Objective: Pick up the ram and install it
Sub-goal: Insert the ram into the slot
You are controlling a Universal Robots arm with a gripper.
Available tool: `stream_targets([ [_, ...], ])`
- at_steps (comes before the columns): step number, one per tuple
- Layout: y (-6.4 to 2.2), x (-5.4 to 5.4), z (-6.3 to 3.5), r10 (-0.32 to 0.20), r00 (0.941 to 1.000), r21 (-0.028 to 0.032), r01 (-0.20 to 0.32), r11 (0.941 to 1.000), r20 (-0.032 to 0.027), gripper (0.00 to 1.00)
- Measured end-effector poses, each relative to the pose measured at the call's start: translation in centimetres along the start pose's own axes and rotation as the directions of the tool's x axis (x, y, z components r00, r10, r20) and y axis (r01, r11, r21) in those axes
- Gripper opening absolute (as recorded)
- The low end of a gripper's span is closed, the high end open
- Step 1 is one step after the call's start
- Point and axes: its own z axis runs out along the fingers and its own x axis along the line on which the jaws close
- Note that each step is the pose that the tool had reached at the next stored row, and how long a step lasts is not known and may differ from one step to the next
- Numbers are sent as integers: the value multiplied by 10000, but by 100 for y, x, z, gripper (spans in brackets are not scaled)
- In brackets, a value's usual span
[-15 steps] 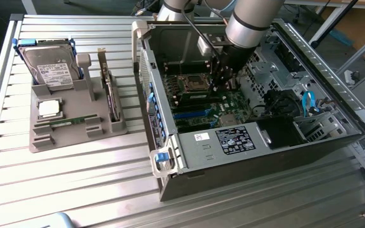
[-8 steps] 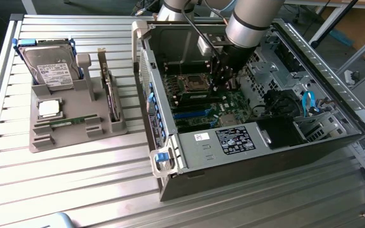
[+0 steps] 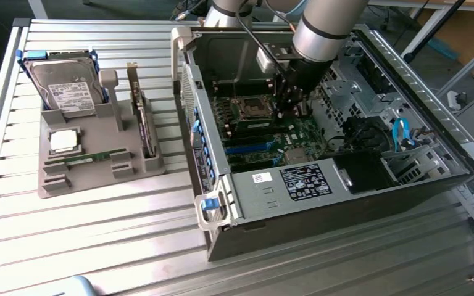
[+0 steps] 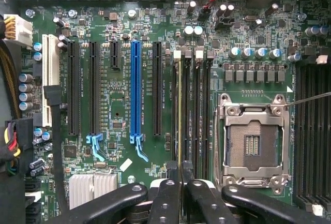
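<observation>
The ram (image 4: 179,110) is clamped between my fingers. In the wrist view I see it edge-on, as a thin pale-green line running along the bank of black memory slots (image 4: 199,115). That bank lies between the blue expansion slot (image 4: 136,87) and the open CPU socket (image 4: 253,141). I cannot tell whether the stick's lower edge touches a slot or hangs just above it.

My gripper (image 4: 180,176) is closed on the stick, with its two black fingers drawn nearly together and only the board's thickness between them.

In the exterior view, my gripper (image 3: 289,110) sits in the upper middle of the frame. It reaches down into the open computer case (image 3: 303,203) over the green motherboard (image 3: 303,139), just beside the socket.

On the exterior view's left, well apart from the case, a grey parts tray (image 3: 97,176) rests on the slatted metal table (image 3: 97,234). The tray holds a hard drive (image 3: 68,86) at its far end and a square silver processor chip (image 3: 62,140) nearer the middle. A second memory stick (image 3: 84,159) stands on its long edge in it, and a dark expansion card (image 3: 142,120) stands upright along the side nearest the case.
</observation>
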Motion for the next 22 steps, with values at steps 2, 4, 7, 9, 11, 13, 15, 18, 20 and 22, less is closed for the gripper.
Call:
stream_targets([
  [2, 0, 0, 1, -40, 10000, 63, 40, 10000, -1, 12],
  [4, 0, 0, 1, -87, 10000, 131, 87, 9999, -4, 12],
  [7, 0, 0, 3, -168, 9999, 216, 168, 9996, -5, 12],
  [9, -1, 0, 3, -214, 9998, 249, 214, 9995, -9, 12],
  [11, -1, 0, 3, -220, 9998, 251, 220, 9994, -7, 12],
  [13, -1, 0, 3, -221, 9998, 251, 221, 9994, -7, 12],
  [15, 1, 0, 4, -223, 9998, 258, 223, 9994, -5, 12],
  [18, 7, 0, 4, -250, 9997, 281, 251, 9993, -4, 12],
  [20, 11, 0, 4, -269, 9996, 296, 269, 9992, -7, 12],
  [22, 20, 0, 4, -280, 9996, 328, 280, 9991, -7, 12],
])
